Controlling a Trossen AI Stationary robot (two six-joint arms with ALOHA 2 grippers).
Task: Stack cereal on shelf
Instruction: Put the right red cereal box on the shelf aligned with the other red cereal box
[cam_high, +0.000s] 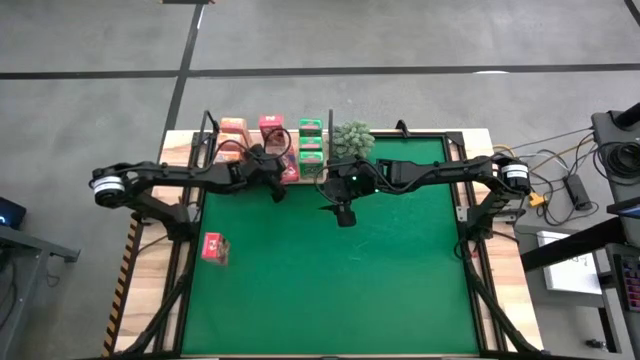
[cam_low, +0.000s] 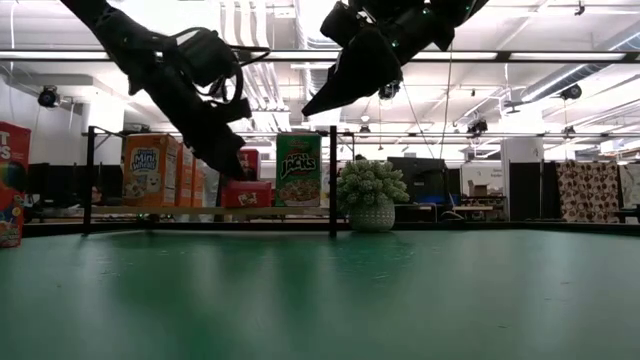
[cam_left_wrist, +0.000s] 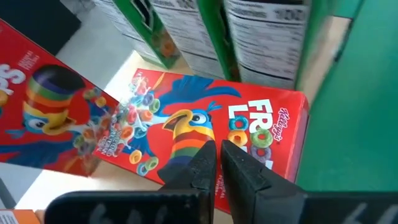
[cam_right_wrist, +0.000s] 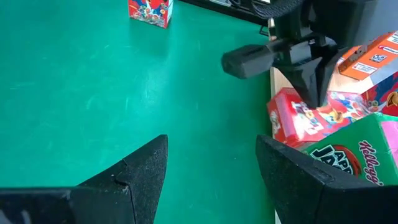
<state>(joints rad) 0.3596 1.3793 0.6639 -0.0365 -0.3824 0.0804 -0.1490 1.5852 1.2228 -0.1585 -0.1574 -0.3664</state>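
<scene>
The shelf (cam_high: 205, 152) (cam_low: 120, 212) stands along the table's far edge. On it stand orange cereal boxes (cam_high: 232, 130) (cam_low: 150, 170), pink-red ones (cam_high: 272, 126) and green ones (cam_high: 311, 140) (cam_low: 298, 170). One red box (cam_left_wrist: 205, 118) (cam_right_wrist: 298, 118) lies flat on its back beside the green ones. My left gripper (cam_high: 283, 178) (cam_left_wrist: 217, 155) (cam_right_wrist: 314, 99) is shut, slanting down over that box's printed face. Another red box (cam_high: 214, 247) (cam_right_wrist: 149, 11) stands on the green mat at the left. My right gripper (cam_high: 343, 215) (cam_right_wrist: 211, 162) hangs open above the mat, holding nothing. My left gripper has nothing between its shut fingers (cam_left_wrist: 202, 165). Their tips come from above, slanting toward the right, at the upper printed face (cam_left_wrist: 186, 134) of the flat-lying red box. I cannot tell whether they touch it.
A bushy grey-green plant (cam_high: 352, 140) (cam_low: 372, 195) in a white pot stands just right of the shelf's black upright (cam_low: 332, 180). The green mat (cam_high: 340, 290) covers most of the table. Black frame rails run along the table's left and right sides.
</scene>
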